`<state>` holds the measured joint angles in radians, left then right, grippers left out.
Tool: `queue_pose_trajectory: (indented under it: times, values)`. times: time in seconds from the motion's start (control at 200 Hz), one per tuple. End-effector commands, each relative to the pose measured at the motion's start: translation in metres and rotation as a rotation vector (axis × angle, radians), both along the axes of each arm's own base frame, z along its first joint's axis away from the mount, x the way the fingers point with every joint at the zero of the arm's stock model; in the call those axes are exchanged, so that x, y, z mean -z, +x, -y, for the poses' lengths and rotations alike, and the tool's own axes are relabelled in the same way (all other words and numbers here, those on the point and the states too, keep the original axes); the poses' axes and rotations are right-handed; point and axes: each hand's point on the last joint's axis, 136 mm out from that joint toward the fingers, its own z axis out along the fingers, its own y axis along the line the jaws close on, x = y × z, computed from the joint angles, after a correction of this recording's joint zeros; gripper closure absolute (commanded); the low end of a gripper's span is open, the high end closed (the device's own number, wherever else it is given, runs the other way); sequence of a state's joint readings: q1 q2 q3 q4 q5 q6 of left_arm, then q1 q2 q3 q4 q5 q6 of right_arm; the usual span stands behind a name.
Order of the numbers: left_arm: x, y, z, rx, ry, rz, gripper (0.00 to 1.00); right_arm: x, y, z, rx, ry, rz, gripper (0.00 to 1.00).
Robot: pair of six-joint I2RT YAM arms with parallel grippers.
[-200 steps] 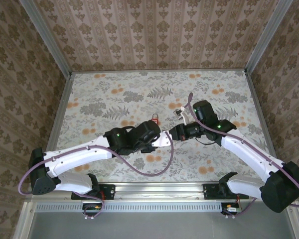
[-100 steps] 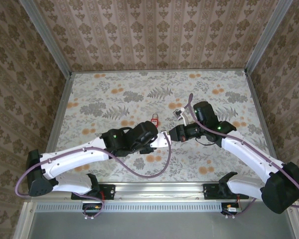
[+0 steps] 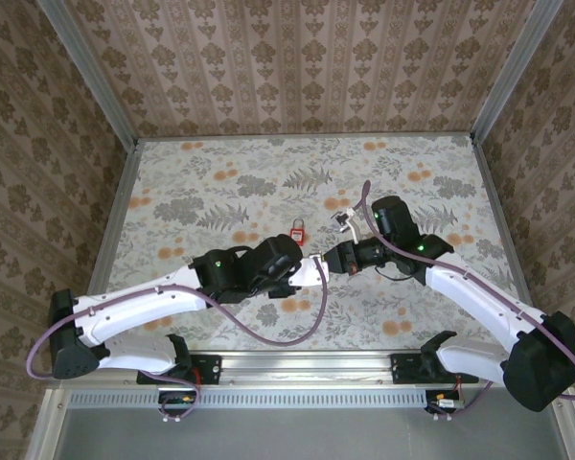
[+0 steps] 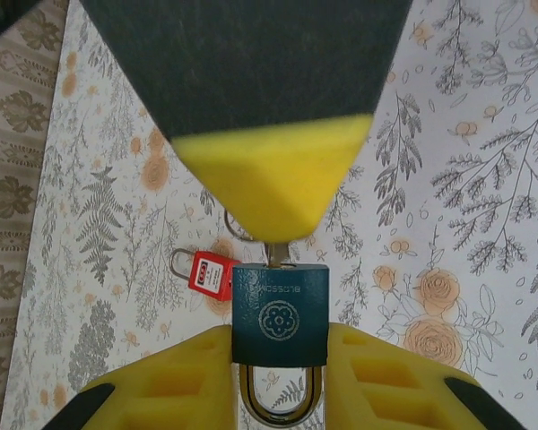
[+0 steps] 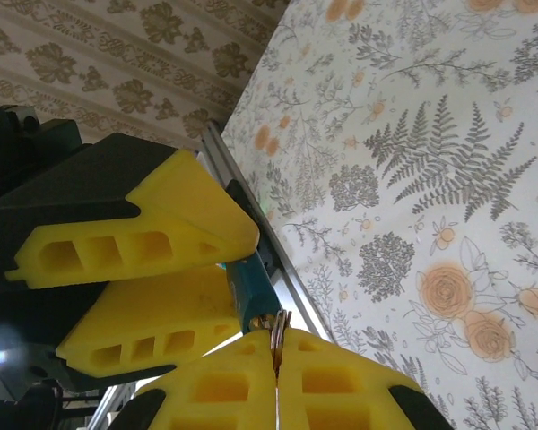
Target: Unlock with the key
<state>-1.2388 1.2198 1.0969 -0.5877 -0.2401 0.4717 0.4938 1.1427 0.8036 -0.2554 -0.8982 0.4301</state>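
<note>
Your table (image 3: 172, 192) wears a cloth printed with grey ferns and orange roses, and the walls (image 3: 297, 67) around it carry brown damask wallpaper. Both white arms reach in and meet nose to nose just right of the table's middle. Your left gripper (image 4: 280, 358) has its blocky yellow foam fingers (image 4: 184, 381) clamped on the flat sides of a teal padlock (image 4: 280, 313), which it holds up off the cloth with the steel shackle hanging back between the fingers. The lock's square body has a smooth matte face with the embossed word BLOSSOM and a round flower emblem under it. Your right gripper (image 5: 276, 358) has its yellow pads pressed flat together, pinching the key (image 4: 276, 254). You see the key as a short metal stub running from the pad tips straight into the end of the teal padlock opposite the shackle, with its thin wire key ring (image 5: 278, 324) poking out at the pad seam. A small red padlock (image 4: 210, 275) with a thin wire shackle lies flat on the cloth just beyond the meeting point, apart from both grippers. The word DANGER can be read on it.
</note>
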Motion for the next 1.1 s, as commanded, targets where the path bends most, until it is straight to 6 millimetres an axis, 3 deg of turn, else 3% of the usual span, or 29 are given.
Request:
queue_pose_trajectory:
  times: [0.0, 0.705, 1.1]
  values:
    - [-0.028, -0.011, 0.014, 0.049, -0.128, 0.003, 0.74, -0.003, 0.000, -0.005, -0.011, 0.035, 0.013, 0.92]
    - [-0.039, -0.010, 0.021, 0.045, -0.174, 0.011, 0.75, 0.008, -0.002, -0.026, -0.022, 0.020, 0.024, 0.92]
    - [-0.053, -0.015, 0.031, 0.050, -0.264, -0.033, 0.75, -0.006, -0.007, -0.024, -0.027, 0.068, 0.090, 0.92]
